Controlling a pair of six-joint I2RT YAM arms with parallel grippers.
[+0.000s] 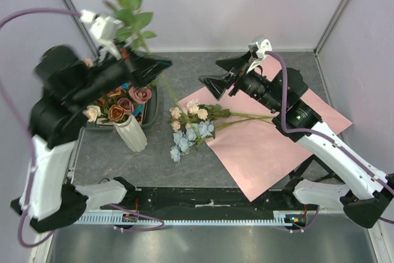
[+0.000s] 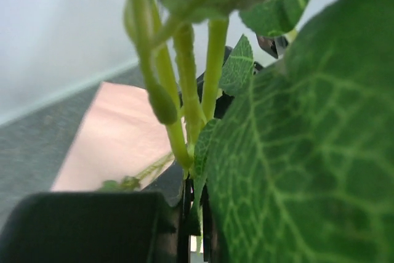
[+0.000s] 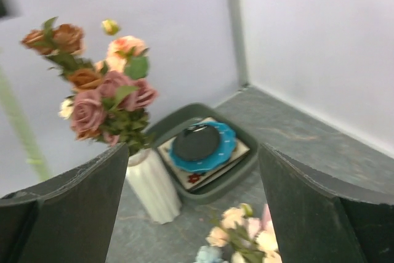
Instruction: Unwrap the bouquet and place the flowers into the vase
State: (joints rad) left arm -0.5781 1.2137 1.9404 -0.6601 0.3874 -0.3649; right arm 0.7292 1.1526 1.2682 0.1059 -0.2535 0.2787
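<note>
Green flower stem [image 2: 182,146] clamped in left tool [image 2: 194,214]; right tool [image 1: 223,73] spread wide apart.

Vase [image 1: 132,132] left of flowers [image 1: 191,129]; tray [image 1: 153,110] behind vase.

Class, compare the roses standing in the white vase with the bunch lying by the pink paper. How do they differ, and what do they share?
Pose: the vase roses stand upright in the white vase; the loose bunch lies flat, stems across the pink paper. Colour: the vase roses are mostly mauve and rust; the loose bunch is cream and light blue. Both have green leafy stems.
</note>
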